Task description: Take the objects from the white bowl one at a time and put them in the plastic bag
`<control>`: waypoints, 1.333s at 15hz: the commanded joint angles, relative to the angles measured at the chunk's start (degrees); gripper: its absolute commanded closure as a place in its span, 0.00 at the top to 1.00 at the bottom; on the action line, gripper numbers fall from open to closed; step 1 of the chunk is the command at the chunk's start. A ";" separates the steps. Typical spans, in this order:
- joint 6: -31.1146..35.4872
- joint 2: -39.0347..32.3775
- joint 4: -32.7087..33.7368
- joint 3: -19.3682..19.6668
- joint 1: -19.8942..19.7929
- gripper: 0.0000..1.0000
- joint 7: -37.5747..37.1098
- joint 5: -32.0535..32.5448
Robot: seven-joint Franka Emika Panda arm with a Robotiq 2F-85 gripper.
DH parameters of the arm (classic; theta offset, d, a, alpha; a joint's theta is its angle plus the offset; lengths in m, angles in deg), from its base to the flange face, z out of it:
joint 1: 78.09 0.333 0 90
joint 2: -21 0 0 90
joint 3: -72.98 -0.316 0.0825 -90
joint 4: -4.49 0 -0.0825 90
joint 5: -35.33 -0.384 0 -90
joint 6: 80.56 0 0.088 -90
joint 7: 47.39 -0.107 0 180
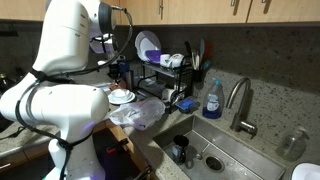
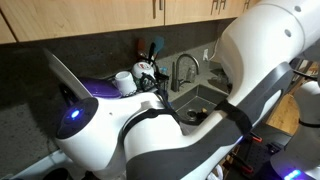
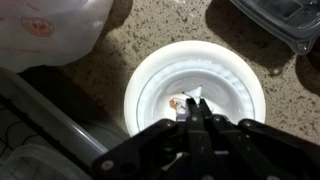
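in the wrist view the bag (image 3: 50,30) lies upper left on the tabletop (image 3: 160,25); right of it my hand (image 3: 194,112) is well above the bowl (image 3: 235,90), right at a small item (image 3: 179,101). whether it is closed on that item i cannot tell. i judge this the pick: next, confirm the grip, carry left to the bag.

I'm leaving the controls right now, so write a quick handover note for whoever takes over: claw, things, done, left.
Claw: well above the white bowl, tips close together at a small orange-brown item; grip cannot be told.
Plastic bag: on the counter beside the bowl.
Done: unclear, the bag's contents do not show.
Left: lift this item into the bag; the claw hides part of the bowl, so check for more.
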 commanded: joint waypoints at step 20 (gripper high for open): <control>2.43 22.85 -34.29 -8.36 -13.95 0.05 -11.08 -15.11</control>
